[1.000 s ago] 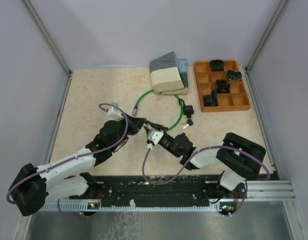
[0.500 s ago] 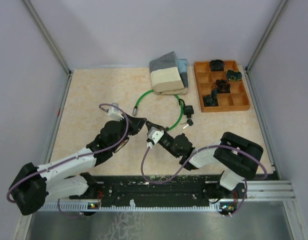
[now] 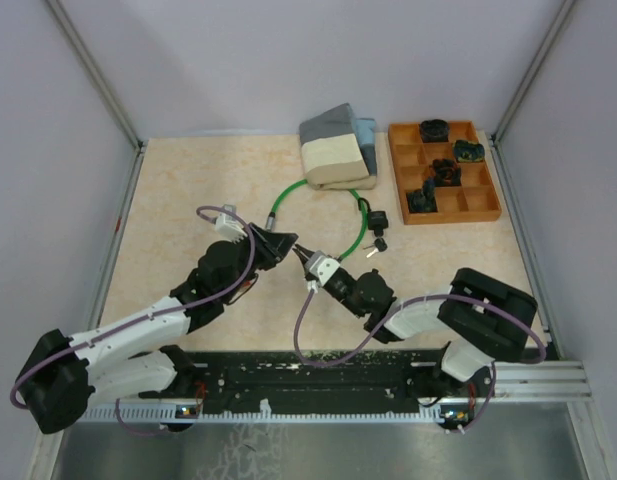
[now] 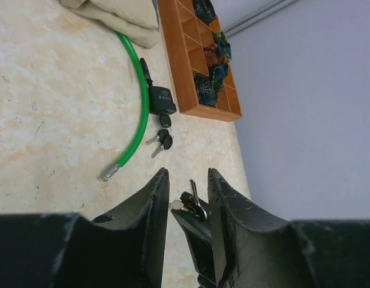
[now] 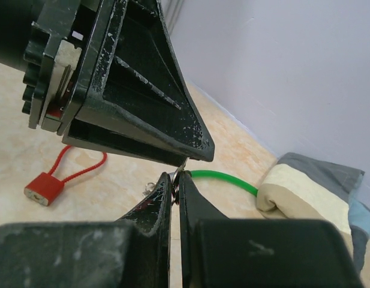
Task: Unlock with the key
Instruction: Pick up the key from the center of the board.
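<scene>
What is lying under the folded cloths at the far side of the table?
The green cable slips under the front edge of the folded cloths; whatever else lies beneath is covered.

Key (image 4: pixel 193 191) from left hand (image 4: pixel 187 173) to right hand (image 5: pixel 177 175).

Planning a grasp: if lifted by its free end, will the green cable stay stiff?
Probably not: the green cable lies in a loose curve, so it likely bends. Its black lock body would probably drag, with the keys dangling.

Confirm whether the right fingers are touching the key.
Touching: the left wrist view shows the key pinched in the closed tips of the right fingers.
</scene>
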